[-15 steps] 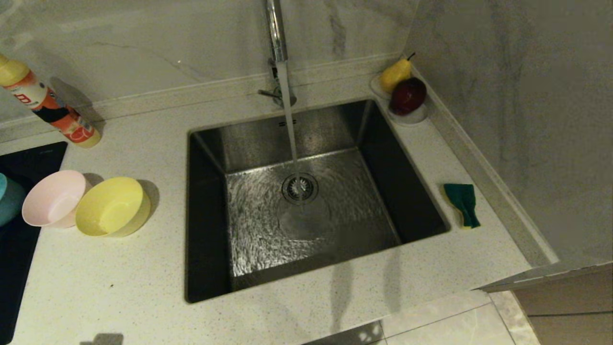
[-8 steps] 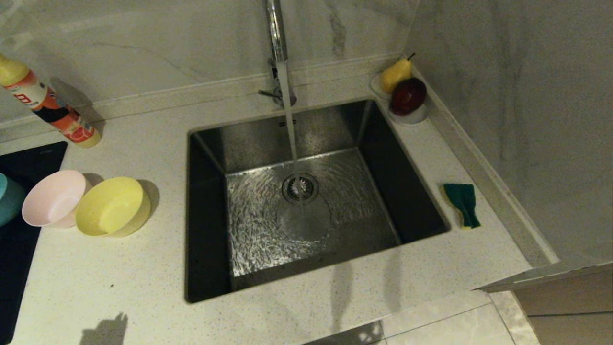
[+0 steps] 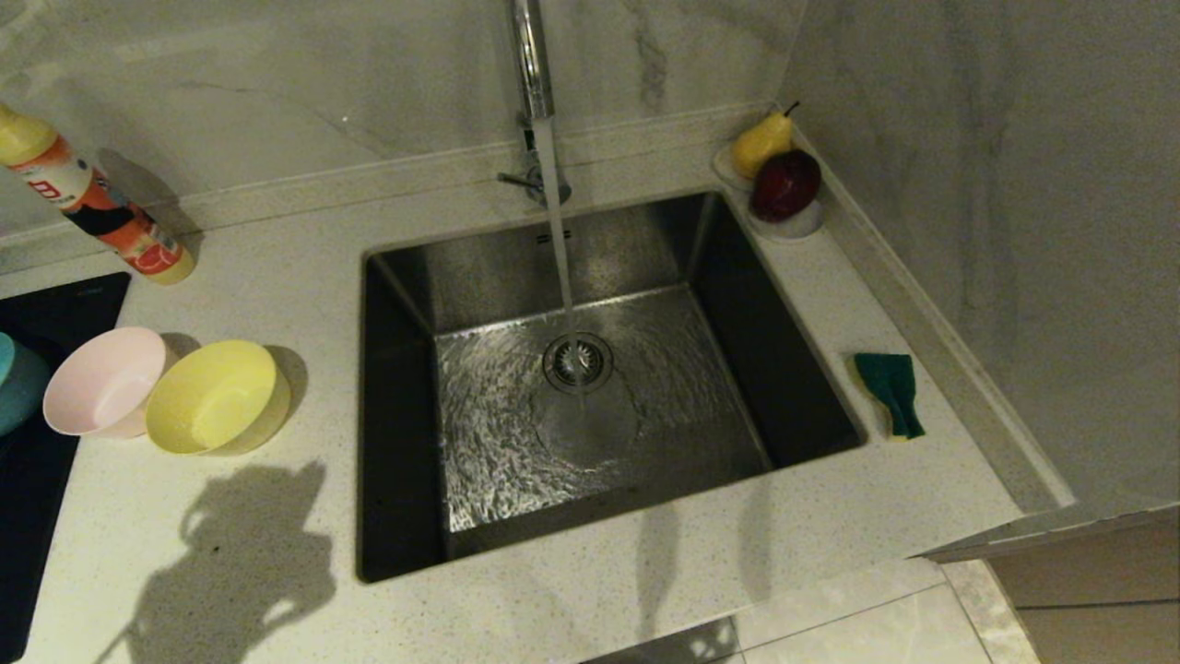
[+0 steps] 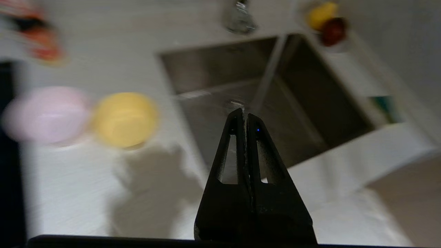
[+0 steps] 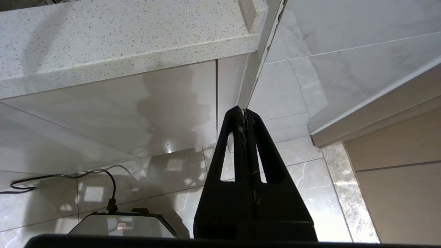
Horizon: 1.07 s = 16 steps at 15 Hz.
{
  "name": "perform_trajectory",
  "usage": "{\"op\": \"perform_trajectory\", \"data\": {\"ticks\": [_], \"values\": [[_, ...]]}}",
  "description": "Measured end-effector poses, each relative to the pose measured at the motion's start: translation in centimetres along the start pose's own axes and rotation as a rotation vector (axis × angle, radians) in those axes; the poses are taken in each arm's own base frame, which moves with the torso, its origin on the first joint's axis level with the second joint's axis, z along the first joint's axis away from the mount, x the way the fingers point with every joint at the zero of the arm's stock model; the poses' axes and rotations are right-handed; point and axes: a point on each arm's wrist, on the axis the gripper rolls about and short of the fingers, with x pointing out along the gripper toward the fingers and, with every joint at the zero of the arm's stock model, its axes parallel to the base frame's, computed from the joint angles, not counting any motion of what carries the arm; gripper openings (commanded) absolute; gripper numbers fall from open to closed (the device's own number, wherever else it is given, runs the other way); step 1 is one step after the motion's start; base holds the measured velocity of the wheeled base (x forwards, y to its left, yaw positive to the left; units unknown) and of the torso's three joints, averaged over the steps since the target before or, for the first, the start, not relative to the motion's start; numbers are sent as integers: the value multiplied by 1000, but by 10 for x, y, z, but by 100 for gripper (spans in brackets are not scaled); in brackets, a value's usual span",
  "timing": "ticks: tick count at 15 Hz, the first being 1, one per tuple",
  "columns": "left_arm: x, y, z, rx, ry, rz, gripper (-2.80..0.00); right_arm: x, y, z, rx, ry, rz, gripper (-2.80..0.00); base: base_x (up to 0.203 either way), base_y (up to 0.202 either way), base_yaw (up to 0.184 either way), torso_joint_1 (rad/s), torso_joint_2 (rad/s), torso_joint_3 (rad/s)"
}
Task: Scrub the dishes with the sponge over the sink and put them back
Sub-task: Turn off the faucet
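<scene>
Nothing's been scrubbed yet: the yellow bowl (image 3: 215, 398) and pink bowl (image 3: 100, 382) sit touching each other on the worktop (image 3: 230, 277) well to the left of the sink (image 3: 590, 369), with just a sliver of the blue bowl (image 3: 14, 383) beyond the pink one, on the black hob (image 3: 37, 461) at the picture's edge. The sponge (image 3: 891, 392) lies green side up just right of the sink, near the wall. What's new: a second ago there was barely a smudge of shadow on the worktop in front of the sink's left side, and now a big arm-shaped shadow (image 3: 235, 553) spreads just in front of the yellow bowl. So my guess is the left arm has swung up and is heading for a bowl first. Left tool (image 4: 245, 119) is clenched tight with nothing in it, hovering high with the sink and bowls below. Right tool (image 5: 244, 115) is also clamped empty, parked out in front of the worktop edge, pointing at the floor tiles. Tap (image 3: 533, 83) is running, with water swirling round the drain. Speckled pale stone top, marble-look walls, a dish of fruit (image 3: 779, 175) at the sink's far right corner, and a soap bottle (image 3: 88, 198) off to its far left.
</scene>
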Motion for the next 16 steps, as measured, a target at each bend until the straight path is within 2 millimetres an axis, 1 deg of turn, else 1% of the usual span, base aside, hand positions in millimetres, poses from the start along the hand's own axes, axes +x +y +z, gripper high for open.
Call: {"op": "perform_trajectory", "data": {"ticks": [1,2,4,5,7,8,9,10,12,15,16], "values": [[20,3,15,-44,39,-28,-280,0,0,0,0,0,0,-280,0,0,0,0,0,0],[46,8,30,-96,89,-57,-280,0,0,0,0,0,-1,-280,0,0,0,0,0,0],[103,18,51,-197,185,-116,-280,0,0,0,0,1,0,-280,0,0,0,0,0,0],[135,25,58,-243,232,-145,-280,0,0,0,0,0,0,-280,0,0,0,0,0,0],[197,36,63,-319,315,-191,-280,0,0,0,0,0,0,-280,0,0,0,0,0,0],[228,41,60,-352,355,-209,-280,0,0,0,0,1,0,-280,0,0,0,0,0,0],[256,45,53,-381,394,-222,-280,0,0,0,0,1,0,-280,0,0,0,0,0,0],[282,48,44,-407,430,-233,-280,0,0,0,0,1,0,-280,0,0,0,0,0,0],[328,49,20,-469,506,-248,-280,0,0,0,1,1,0,-280,0,0,0,0,0,0],[382,43,-19,-527,572,-274,-280,0,0,0,0,1,0,-280,0,0,0,0,0,0],[394,41,-30,-536,582,-282,-280,0,0,0,0,1,0,-280,0,0,0,0,0,0]]}}
